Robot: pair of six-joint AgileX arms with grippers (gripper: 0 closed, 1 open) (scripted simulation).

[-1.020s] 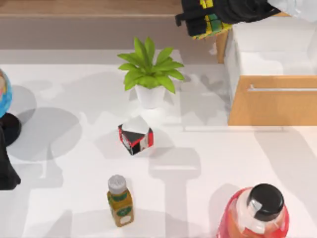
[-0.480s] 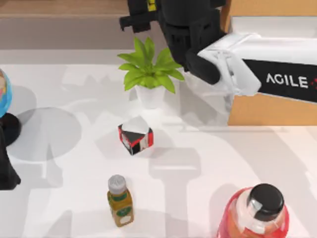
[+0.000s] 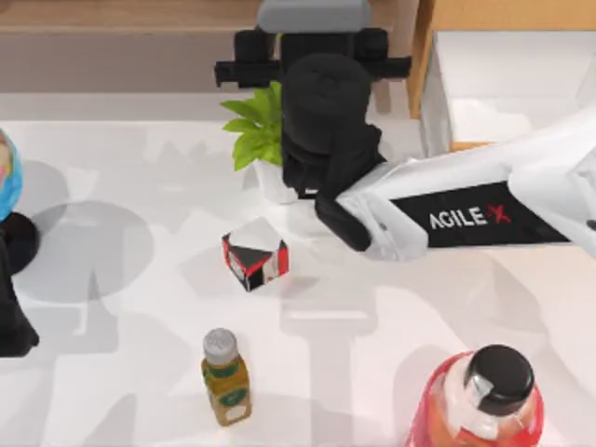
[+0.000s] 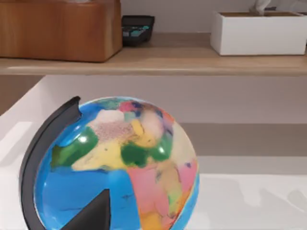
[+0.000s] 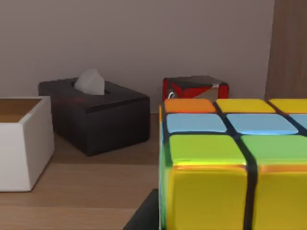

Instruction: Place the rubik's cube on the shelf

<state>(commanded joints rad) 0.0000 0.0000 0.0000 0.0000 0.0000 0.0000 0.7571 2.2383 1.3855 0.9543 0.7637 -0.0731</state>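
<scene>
Having swung leftward from the drawer unit, the right gripper is hovering over the shelf, fingers seemingly clamping the rubik's cube, ready for lowering.

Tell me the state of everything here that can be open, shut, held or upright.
rubik's cube: held in right claw, above the shelf.
drawer: open.
small bottle: upright, capped.
red jug: upright, capped.
tissue box: tissue poking out.
left arm: parked beside globe.
</scene>
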